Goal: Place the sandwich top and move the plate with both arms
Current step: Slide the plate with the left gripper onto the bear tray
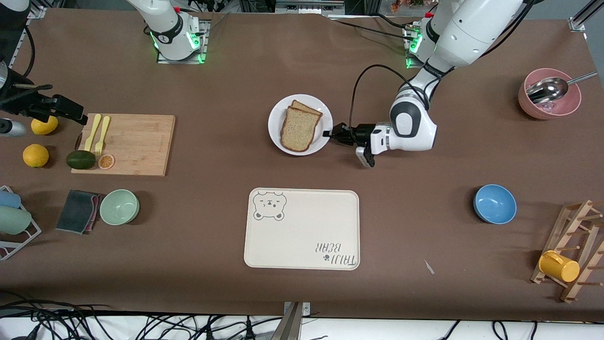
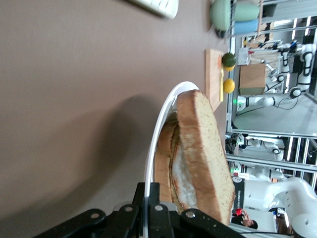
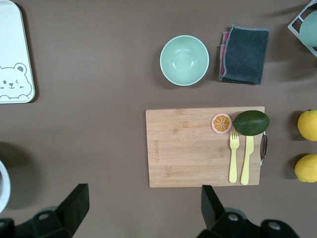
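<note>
One slice [image 1: 298, 128] hides another — plate [image 1: 278, 137] pincer-gripped.

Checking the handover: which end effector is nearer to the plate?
Left. The left end effector is shut on the rim of the plate; the right end effector is open above the cutting board, away from it.

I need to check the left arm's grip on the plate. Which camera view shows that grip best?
The left wrist view: the left gripper is shut on the plate at its rim, seen edge-on, beside the sandwich top. The front view shows only that this gripper meets the rim. The right wrist view catches just a sliver of the plate.
</note>
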Available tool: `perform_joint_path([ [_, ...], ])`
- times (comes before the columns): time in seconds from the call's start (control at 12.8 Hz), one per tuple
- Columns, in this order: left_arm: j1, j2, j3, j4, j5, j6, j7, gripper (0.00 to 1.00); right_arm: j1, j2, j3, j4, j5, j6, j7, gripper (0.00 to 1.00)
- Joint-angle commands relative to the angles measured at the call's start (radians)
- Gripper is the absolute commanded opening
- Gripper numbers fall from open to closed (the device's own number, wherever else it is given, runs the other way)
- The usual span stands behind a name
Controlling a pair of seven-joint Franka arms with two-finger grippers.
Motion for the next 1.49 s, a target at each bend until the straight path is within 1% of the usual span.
perform_joint_path([
  [0.0, 0.022, -0.035, 0.002, 0.029, -0.033, -0.027, 0.040, 0.00, -0.006, -0.010, 0.000, -0.010, 0.017, -0.005, -0.011, 1.00],
  [0.23, 0.029, -0.007, 0.020, 0.099, -0.025, -0.023, 0.047, 0.00, -0.006, -0.011, 0.000, -0.012, 0.017, -0.006, -0.011, 1.00],
  [0.31, 0.028, 0.005, 0.020, 0.127, -0.025, -0.009, 0.031, 0.00, -0.006, -0.011, 0.000, -0.012, 0.017, -0.006, -0.011, 1.00],
  [0.39, 0.028, 0.033, 0.018, 0.167, -0.026, 0.032, 0.024, 0.00, -0.006, -0.011, 0.000, -0.010, 0.017, -0.005, -0.011, 1.00],
  [0.55, 0.025, 0.103, 0.020, 0.263, -0.025, 0.051, -0.001, 0.00, -0.006, -0.011, 0.000, -0.012, 0.018, -0.006, -0.011, 1.00],
  [0.7, 0.007, 0.192, 0.028, 0.397, -0.017, 0.053, -0.091, 0.00, -0.006, -0.010, 0.000, -0.012, 0.018, -0.019, -0.012, 1.00],
  [0.86, -0.039, 0.246, 0.079, 0.512, 0.036, 0.053, -0.189, 0.00, -0.006, -0.010, 0.000, -0.007, 0.018, -0.019, -0.011, 1.00],
  [0.94, -0.064, 0.269, 0.096, 0.552, 0.043, 0.053, -0.231, 0.00, -0.006, -0.011, 0.000, -0.007, 0.018, -0.019, -0.011, 1.00],
  [1.1, -0.113, 0.322, 0.162, 0.650, 0.046, 0.053, -0.321, 0.00, -0.006, -0.010, 0.000, -0.006, 0.015, -0.017, -0.011, 1.00],
  [1.33, -0.223, 0.410, 0.302, 0.805, 0.044, 0.053, -0.442, 0.00, -0.006, -0.010, 0.000, -0.004, 0.018, -0.017, -0.009, 1.00],
  [1.41, -0.231, 0.438, 0.314, 0.854, 0.043, 0.053, -0.478, 0.00, -0.006, -0.010, 0.000, -0.004, 0.017, -0.017, -0.009, 1.00],
])
